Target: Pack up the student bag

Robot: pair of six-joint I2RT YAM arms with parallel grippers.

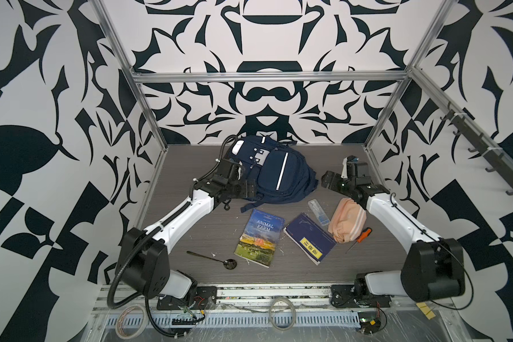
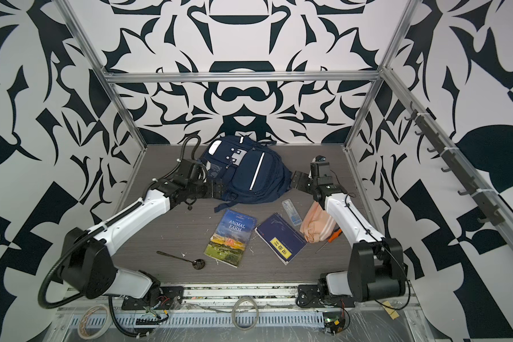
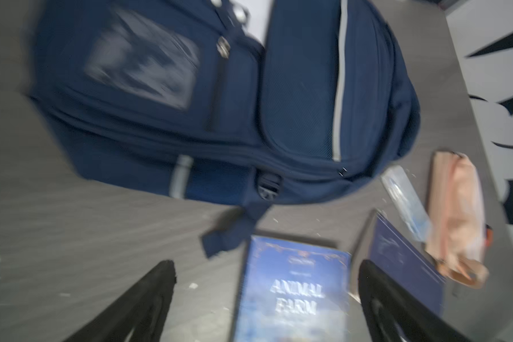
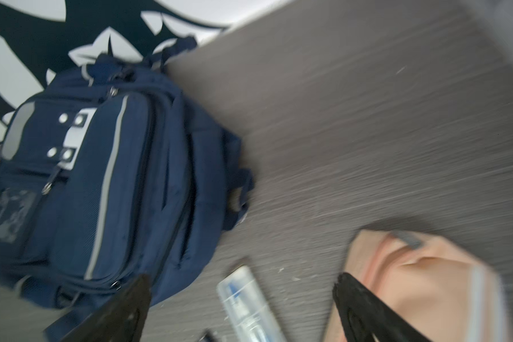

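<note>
Lying front-up at the far middle of the table [image 1: 208, 237] in both top views, the student bag [image 1: 279, 174] runs its long axis from the back wall toward the arms, and its zips look closed. The left gripper [image 1: 248, 189] sits just beside its left flank, though contact cannot be told. The right gripper [image 1: 330, 179] is near the opposite flank but apart, so the left arm looks nearer.

In the left wrist view the jaws stand wide and empty, with the bag ahead and the Animal Farm book [image 3: 293, 290] between them.

In the right wrist view the jaws are likewise spread and empty, with the bag ahead and the peach pouch [image 4: 421, 284] by 1 finger
</note>
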